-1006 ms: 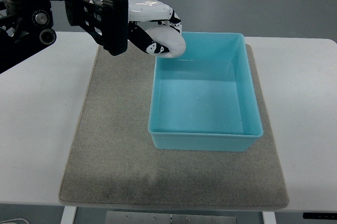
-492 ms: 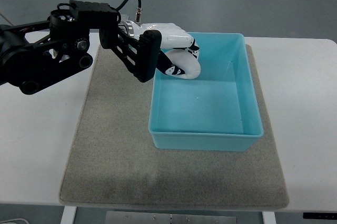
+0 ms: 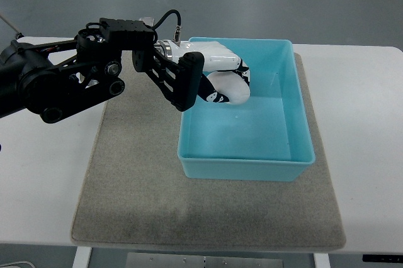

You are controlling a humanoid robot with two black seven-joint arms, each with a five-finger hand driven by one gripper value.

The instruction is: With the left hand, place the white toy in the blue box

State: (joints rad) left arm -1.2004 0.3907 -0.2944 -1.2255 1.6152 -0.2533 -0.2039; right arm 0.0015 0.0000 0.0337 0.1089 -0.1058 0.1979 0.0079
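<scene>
My left hand (image 3: 227, 80) reaches in from the left over the far left part of the blue box (image 3: 296, 155). Its white and black fingers are curled round a white toy (image 3: 232, 92), a rounded white shape that shows below the fingers. Hand and toy hang inside the box's outline, above its floor near the far left corner. The toy's upper side is hidden by the hand. The black forearm (image 3: 82, 79) stretches across the left side of the mat.
The blue box stands on a grey mat (image 3: 132, 180) that lies on a white table (image 3: 359, 117). A cable (image 3: 165, 17) loops above the wrist. The right arm does not show.
The left hand has carried the white toy to the right and lower, from above the box's far left corner to inside its outline. The forearm followed it in.
</scene>
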